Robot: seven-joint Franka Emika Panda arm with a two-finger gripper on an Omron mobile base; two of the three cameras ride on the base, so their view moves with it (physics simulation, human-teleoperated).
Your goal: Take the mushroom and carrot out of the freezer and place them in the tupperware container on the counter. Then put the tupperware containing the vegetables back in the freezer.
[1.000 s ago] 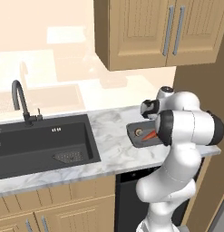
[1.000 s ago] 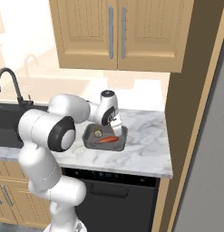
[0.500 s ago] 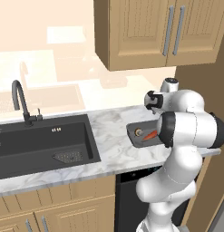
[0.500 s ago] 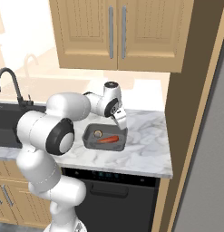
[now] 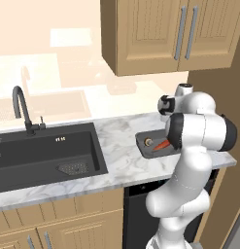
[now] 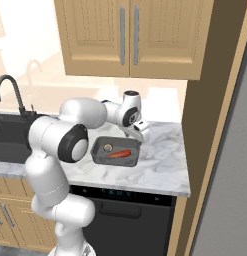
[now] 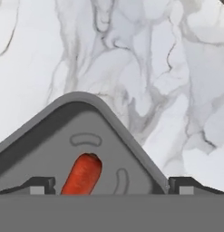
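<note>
Hand: your hand (image 6: 140,126) hangs above the back right part of the container, clear of it. In the hand view its two dark finger tips (image 7: 37,185) stand far apart at the bottom edge. The jaws are spread wide and nothing is between them.

Tupperware container: you will find the dark grey tub (image 5: 143,143) on the white marble worktop (image 5: 116,151), right of the sink and just in front of the arm. From the right base view the tub (image 6: 101,155) sits on the worktop (image 6: 165,165) above the black dishwasher front (image 6: 125,220). The hand view shows one rounded corner of it (image 7: 77,100).

Carrot: the orange-red piece (image 6: 119,154) lies flat on the floor of the container, along its length. It shows in the left base view (image 5: 161,145) partly behind the arm, and in the hand view (image 7: 83,174) between the two finger tips, untouched.

Mushroom: a small round pale-brown item (image 6: 108,147) rests in the container, near the carrot and toward the sink end; in the left base view (image 5: 148,142) it lies just left of the carrot.

Sink: the black basin (image 5: 43,155) with its dark tap (image 5: 22,109) lies well apart from the container, to its left.

Surroundings: light wood wall cabinets (image 6: 130,37) hang above the worktop.
</note>
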